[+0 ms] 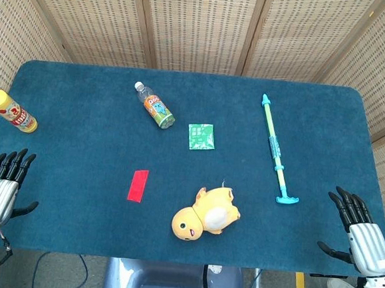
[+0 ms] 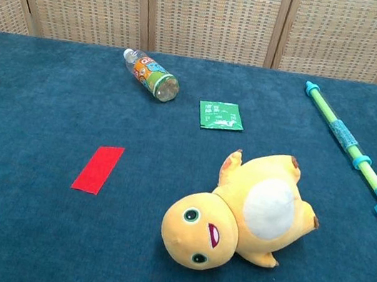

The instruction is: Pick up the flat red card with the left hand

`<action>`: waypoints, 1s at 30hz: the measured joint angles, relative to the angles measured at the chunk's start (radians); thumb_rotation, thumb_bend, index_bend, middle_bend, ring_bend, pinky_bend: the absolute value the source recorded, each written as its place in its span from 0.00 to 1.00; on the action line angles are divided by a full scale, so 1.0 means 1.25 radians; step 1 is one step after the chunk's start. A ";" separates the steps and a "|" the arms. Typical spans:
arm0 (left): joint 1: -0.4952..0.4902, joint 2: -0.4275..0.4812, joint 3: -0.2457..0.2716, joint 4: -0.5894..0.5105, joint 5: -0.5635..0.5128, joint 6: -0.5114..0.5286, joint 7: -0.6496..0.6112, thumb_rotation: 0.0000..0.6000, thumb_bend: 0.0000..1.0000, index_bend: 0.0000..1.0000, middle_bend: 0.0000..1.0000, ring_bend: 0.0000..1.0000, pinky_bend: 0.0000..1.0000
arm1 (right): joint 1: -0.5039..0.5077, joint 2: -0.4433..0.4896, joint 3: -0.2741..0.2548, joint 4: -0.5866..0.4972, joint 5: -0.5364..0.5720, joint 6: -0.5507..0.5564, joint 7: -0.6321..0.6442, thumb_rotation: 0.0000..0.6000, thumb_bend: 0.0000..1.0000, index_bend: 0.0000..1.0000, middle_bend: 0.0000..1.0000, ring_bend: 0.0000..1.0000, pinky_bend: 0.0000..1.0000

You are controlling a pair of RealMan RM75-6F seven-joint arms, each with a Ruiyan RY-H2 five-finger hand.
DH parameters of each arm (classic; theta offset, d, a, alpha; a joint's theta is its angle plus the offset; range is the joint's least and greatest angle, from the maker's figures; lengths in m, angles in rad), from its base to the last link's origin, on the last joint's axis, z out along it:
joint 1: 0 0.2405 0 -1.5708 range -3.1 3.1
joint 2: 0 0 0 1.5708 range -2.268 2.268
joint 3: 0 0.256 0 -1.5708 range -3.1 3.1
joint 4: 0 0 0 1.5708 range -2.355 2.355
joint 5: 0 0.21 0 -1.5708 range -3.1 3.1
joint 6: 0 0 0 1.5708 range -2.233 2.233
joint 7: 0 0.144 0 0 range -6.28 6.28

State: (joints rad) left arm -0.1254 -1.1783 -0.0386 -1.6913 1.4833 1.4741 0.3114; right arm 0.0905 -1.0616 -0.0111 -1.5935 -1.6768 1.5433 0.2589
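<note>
The flat red card point(image 1: 138, 184) lies on the blue tabletop, left of centre; the chest view shows the red card point(image 2: 98, 168) too, lying flat with nothing touching it. My left hand point(image 1: 2, 186) hovers at the table's left front edge, well to the left of the card, fingers spread and empty. At the right front edge my right hand point(image 1: 356, 227) is likewise spread with nothing in it. Neither hand appears in the chest view.
A yellow plush toy point(image 1: 205, 215) lies right of the card. Farther back are a small drink bottle point(image 1: 155, 106) on its side and a green packet point(image 1: 201, 136). A green-and-blue pump stick point(image 1: 276, 150) lies at right, a yellow sauce bottle point(image 1: 10, 110) at the far left edge.
</note>
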 measured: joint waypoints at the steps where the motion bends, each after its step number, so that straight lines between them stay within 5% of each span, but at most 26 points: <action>1: 0.000 0.000 0.000 0.000 0.000 0.000 -0.001 1.00 0.00 0.00 0.00 0.00 0.00 | 0.000 0.000 0.000 0.000 0.000 0.000 0.000 1.00 0.00 0.00 0.00 0.00 0.00; 30: -0.001 -0.011 -0.002 0.008 0.010 0.005 -0.029 1.00 0.01 0.00 0.00 0.00 0.00 | 0.002 0.004 -0.004 -0.009 0.000 -0.009 0.000 1.00 0.00 0.00 0.00 0.00 0.00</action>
State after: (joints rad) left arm -0.1264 -1.1922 -0.0411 -1.6811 1.4959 1.4800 0.2751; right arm 0.0927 -1.0571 -0.0160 -1.6047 -1.6774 1.5321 0.2587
